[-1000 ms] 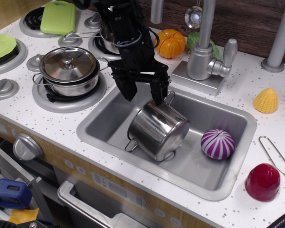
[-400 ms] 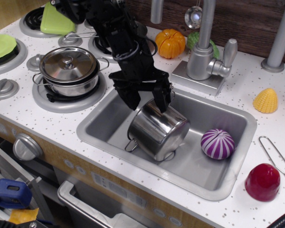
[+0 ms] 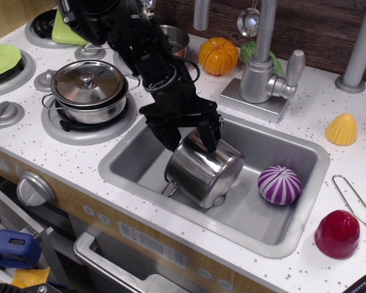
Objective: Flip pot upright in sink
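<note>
Over the past second the black arm has swung down and to the left across the stove, uncovering the small pan (image 3: 172, 38) at the back burner that it hid before. The gripper (image 3: 190, 137) has dropped from just above the pot (image 3: 202, 169) to straddle its upper rear edge, jaws spread, one finger (image 3: 208, 132) against the far side near the back handle, the other on the near left. The pot, lying tilted in the sink (image 3: 293, 226), has shifted only slightly; its front handle sits a touch lower.
</note>
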You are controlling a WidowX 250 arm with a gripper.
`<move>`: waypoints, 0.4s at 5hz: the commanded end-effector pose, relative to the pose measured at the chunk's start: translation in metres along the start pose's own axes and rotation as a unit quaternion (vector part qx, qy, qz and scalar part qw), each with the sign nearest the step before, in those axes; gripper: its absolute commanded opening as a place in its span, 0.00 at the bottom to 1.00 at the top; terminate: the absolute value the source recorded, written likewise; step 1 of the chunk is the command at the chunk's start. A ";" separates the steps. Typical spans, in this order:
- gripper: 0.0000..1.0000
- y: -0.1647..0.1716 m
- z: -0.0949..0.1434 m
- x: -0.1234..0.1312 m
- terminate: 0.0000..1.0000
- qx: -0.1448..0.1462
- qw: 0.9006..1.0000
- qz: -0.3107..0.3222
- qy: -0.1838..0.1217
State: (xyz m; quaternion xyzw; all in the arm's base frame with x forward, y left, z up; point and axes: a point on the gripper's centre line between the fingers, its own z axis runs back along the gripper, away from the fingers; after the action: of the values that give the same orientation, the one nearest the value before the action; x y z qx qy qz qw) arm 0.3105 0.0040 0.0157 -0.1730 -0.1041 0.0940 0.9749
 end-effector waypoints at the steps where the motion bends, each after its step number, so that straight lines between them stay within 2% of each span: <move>1: 1.00 -0.013 0.005 0.003 0.00 -0.025 1.000 0.008 -0.002; 2: 1.00 -0.015 0.004 0.004 0.00 -0.031 0.999 0.021 0.001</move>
State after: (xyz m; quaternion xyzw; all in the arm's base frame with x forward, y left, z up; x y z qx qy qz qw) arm 0.3074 -0.0105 0.0156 -0.2062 -0.0832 0.1159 0.9681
